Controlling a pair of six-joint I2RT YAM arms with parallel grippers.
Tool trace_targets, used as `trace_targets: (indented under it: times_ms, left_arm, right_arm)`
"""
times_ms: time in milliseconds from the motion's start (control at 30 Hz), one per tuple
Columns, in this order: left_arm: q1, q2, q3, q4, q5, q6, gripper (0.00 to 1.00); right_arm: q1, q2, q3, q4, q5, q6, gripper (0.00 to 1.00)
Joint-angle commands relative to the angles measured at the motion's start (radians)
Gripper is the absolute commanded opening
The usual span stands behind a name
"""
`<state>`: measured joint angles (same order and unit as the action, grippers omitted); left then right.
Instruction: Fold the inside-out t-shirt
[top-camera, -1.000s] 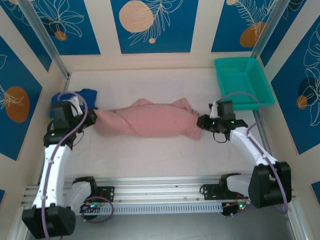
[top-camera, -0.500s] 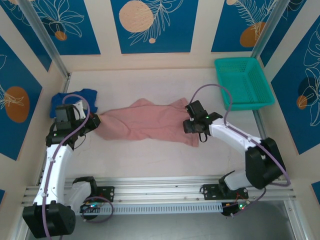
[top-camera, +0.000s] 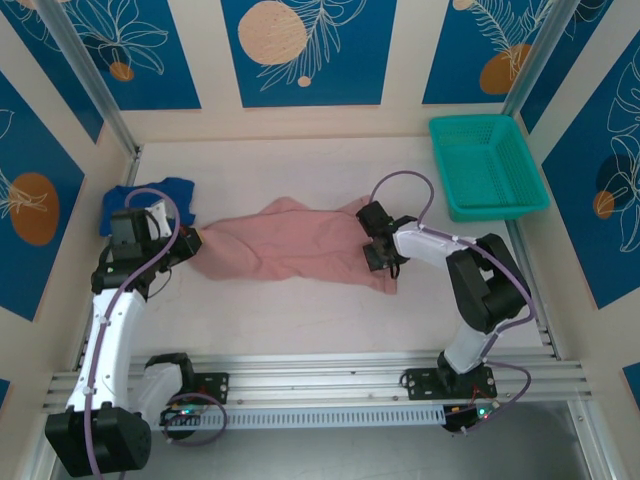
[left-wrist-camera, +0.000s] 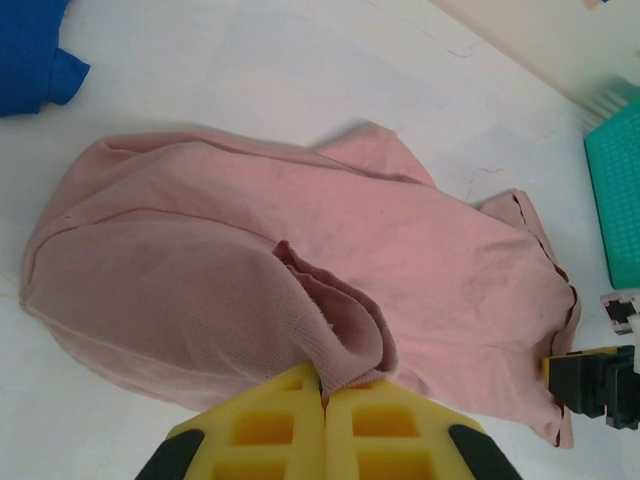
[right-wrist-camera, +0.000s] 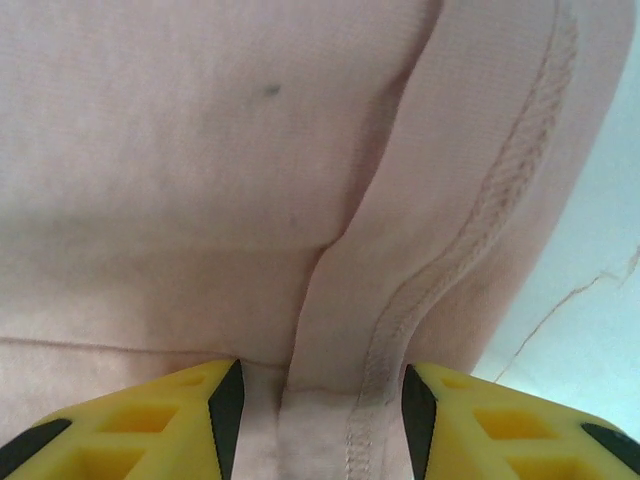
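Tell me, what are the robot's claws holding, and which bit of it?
The left gripper pinches a bunched fold of the pink t-shirt at its left end. The right gripper stands open over its hemmed edge, holding nothing.

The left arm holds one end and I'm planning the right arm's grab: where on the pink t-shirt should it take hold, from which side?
Probably best: the stitched hem fold at the right end of the t-shirt, from above. It stands up as a doubled ridge, the right gripper has open jaws either side, and it lies opposite the left gripper.
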<state>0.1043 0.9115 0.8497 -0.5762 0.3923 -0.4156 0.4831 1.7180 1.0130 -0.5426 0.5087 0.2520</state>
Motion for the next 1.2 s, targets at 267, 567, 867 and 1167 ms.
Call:
trace_targets:
  times_ms: [267, 567, 867, 1167]
  left_arm:
    - [0.008, -0.012, 0.009, 0.015, 0.016, 0.026, 0.00]
    - [0.009, -0.011, 0.011, 0.013, 0.017, 0.029, 0.00]
    - [0.009, -0.009, 0.012, 0.013, 0.018, 0.029, 0.00]
    - [0.009, -0.012, 0.011, 0.009, 0.020, 0.033, 0.00]
  right_arm:
    - [-0.055, 0.015, 0.033, -0.043, -0.013, -0.009, 0.37]
    - [-0.060, -0.035, 0.018, -0.089, 0.007, 0.002, 0.31]
    - [-0.105, -0.075, -0.006, -0.107, -0.023, 0.015, 0.30]
    - [-0.118, -0.076, -0.023, -0.076, -0.136, 0.033, 0.29]
